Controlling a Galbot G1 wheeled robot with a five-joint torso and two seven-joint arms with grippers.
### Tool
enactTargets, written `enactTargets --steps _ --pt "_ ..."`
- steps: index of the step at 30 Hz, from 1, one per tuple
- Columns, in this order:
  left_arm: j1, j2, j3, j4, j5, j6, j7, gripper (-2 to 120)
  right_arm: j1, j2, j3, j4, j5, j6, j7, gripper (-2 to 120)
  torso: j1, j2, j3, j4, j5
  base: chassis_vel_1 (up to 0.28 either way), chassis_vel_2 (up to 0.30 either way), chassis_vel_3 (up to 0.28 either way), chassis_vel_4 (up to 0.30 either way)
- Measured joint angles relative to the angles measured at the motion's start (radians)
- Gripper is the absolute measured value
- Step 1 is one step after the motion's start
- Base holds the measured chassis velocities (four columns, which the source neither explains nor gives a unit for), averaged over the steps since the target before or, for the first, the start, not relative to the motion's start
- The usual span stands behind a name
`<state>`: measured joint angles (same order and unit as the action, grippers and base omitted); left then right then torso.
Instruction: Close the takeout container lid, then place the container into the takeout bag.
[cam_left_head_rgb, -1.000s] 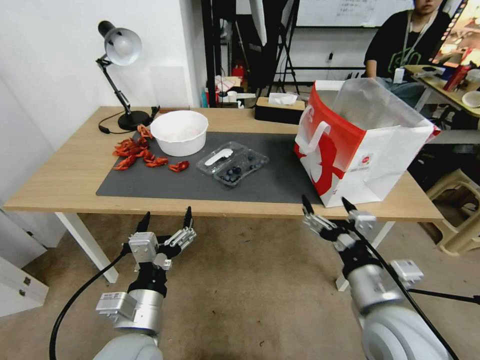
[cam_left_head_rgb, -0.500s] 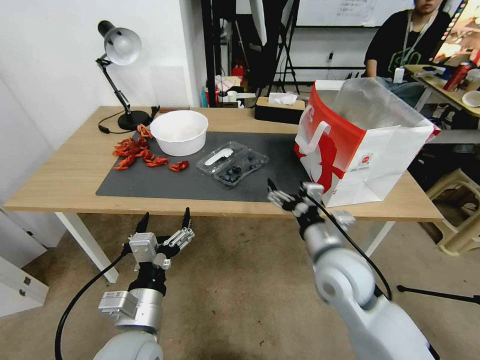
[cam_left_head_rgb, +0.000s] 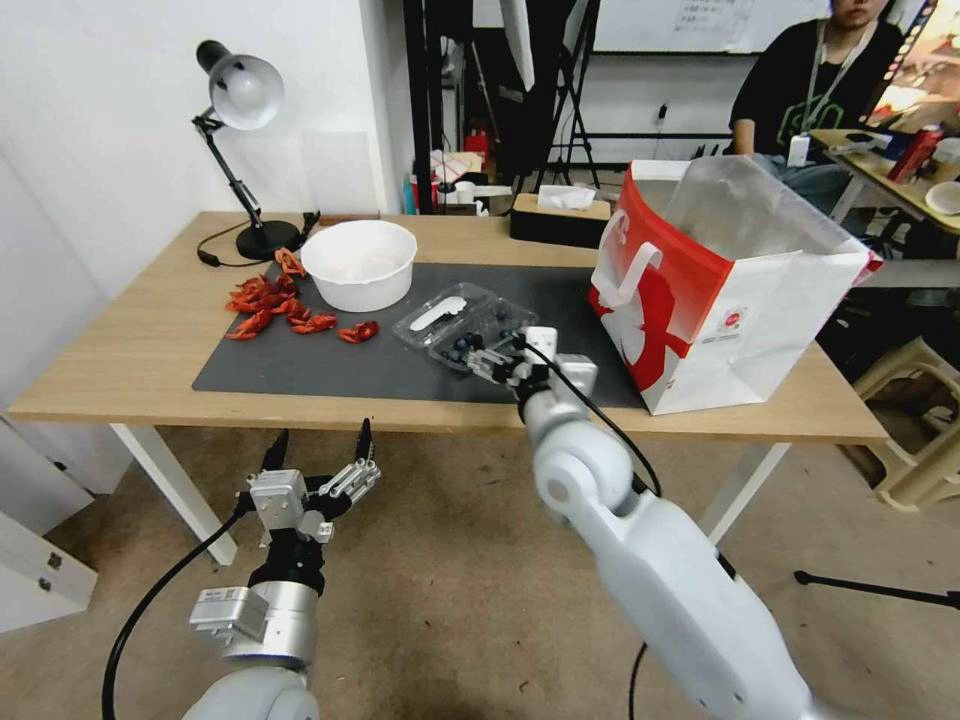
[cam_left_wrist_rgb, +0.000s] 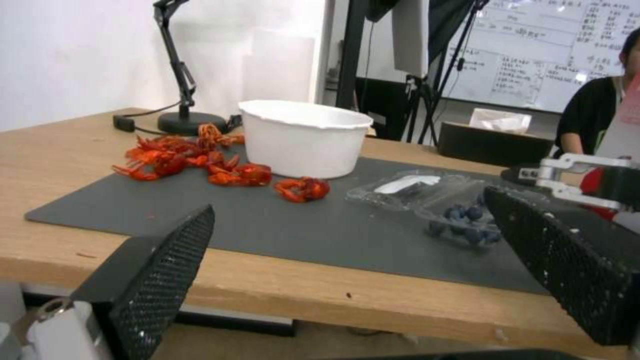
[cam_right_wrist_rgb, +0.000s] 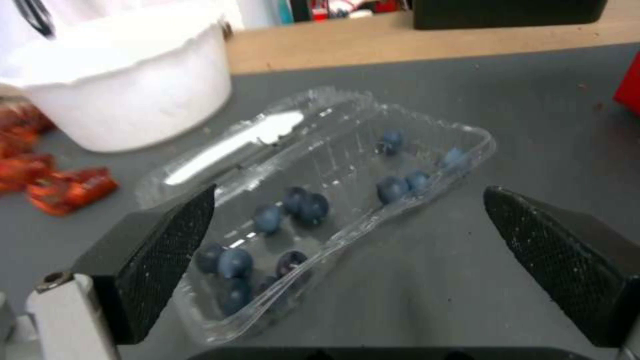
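Head view, takeout container (cam_left_head_rgb: 466, 326) open (blueberries (cam_right_wrist_rgb: 300, 204) inside)

Right gripper (cam_left_head_rgb: 488, 352) over the open takeout container (cam_left_head_rgb: 466, 326) — takeout bag (cam_left_head_rgb: 718, 290) just beside.

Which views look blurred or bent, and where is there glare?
Head view: the table edges bend outward at the sides, and the bag's foil lining shines. Right wrist view: the white bowl is overexposed and soft, while the takeout container glints between the open right hand's fingers.
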<state>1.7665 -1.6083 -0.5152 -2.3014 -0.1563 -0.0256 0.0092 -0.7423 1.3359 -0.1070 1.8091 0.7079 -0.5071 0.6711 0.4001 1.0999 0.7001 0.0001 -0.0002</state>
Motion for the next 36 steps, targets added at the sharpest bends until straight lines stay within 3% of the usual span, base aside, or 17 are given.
enactTargets --steps 9,23,36 --pt "-0.001 0.0 -0.002 0.007 0.0 -0.009 -0.002 100 0.033 0.031 -0.016 -0.042 0.012 -0.099 0.059 100 0.0 0.0 0.0 -0.0001 0.0002 0.0 0.0 0.0 0.0" --pt "-0.005 0.0 -0.005 0.021 0.0 -0.025 -0.003 100 0.04 0.06 -0.017 -0.072 0.062 -0.139 0.103 100 0.0 0.0 0.0 0.0 0.0002 0.0 0.0 0.0 0.0" --pt "-0.015 0.0 -0.002 0.042 -0.001 -0.034 -0.004 100 0.019 0.037 0.006 -0.059 0.085 -0.149 0.116 100 0.0 0.0 0.0 0.0 0.0002 0.0 0.0 0.0 0.0"
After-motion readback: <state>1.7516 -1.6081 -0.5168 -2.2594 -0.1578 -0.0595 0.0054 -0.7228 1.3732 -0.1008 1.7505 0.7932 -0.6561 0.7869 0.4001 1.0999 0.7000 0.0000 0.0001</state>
